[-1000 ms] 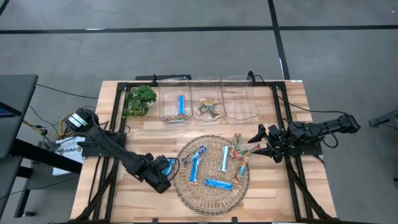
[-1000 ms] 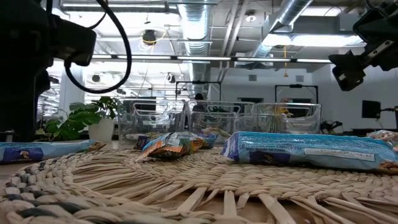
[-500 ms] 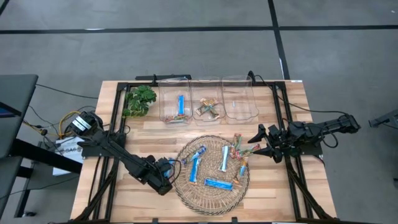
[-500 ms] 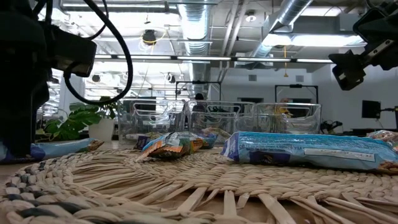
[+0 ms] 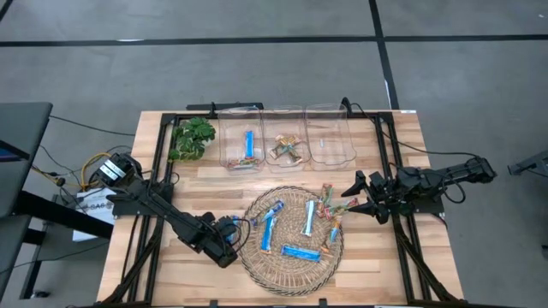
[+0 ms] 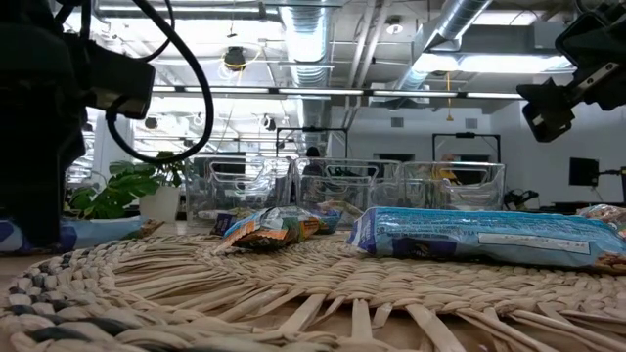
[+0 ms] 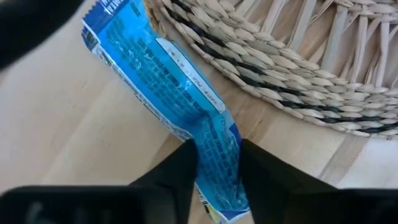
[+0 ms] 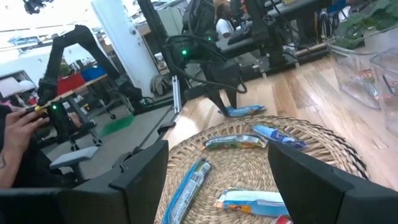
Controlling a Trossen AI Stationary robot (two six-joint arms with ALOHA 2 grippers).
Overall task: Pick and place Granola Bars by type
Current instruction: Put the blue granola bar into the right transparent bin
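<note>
Left tool [image 7: 214,165] pinches a blue granola bar [image 7: 171,93] lying on the wooden desk [image 5: 193,184] at nine o'clock of the round woven mat [image 5: 291,239]. Its wrist view shows the crinkled glossy wrapper, long axis running alongside the mat's rim. Right tool [image 5: 353,195] hovers at the mat's three o'clock, fingers spread, empty.
</note>
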